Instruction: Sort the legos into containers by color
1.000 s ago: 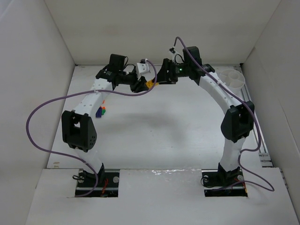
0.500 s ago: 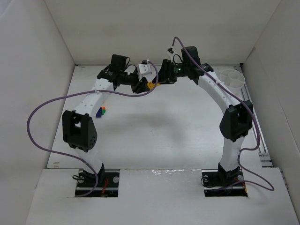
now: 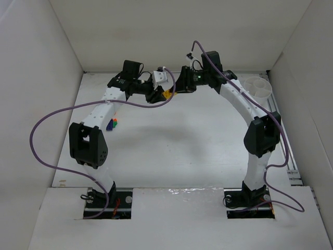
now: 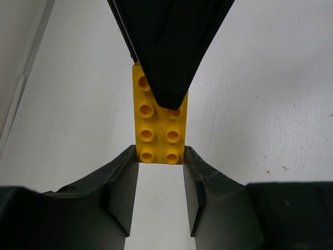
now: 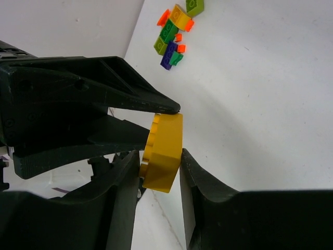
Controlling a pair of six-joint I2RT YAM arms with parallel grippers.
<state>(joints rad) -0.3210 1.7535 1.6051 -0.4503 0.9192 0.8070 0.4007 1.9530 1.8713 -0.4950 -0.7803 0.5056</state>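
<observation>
step: mid-air handover of the yellow brick (image 4: 156, 130) above the far surface (image 3: 182, 140) | left claw (image 4: 159, 153): pinching one end | right claw (image 5: 158, 156): pressed against its sides | next: you'd likely release left, then carry right to a cup (image 3: 257, 86), far right

Yellow brick (image 4: 158, 122): one, apart from others. White cups (image 3: 258, 87): more than one. Loose bricks (image 5: 174, 36) in pile: about ten, green, orange, yellow, blue; exact number not clear.
</observation>
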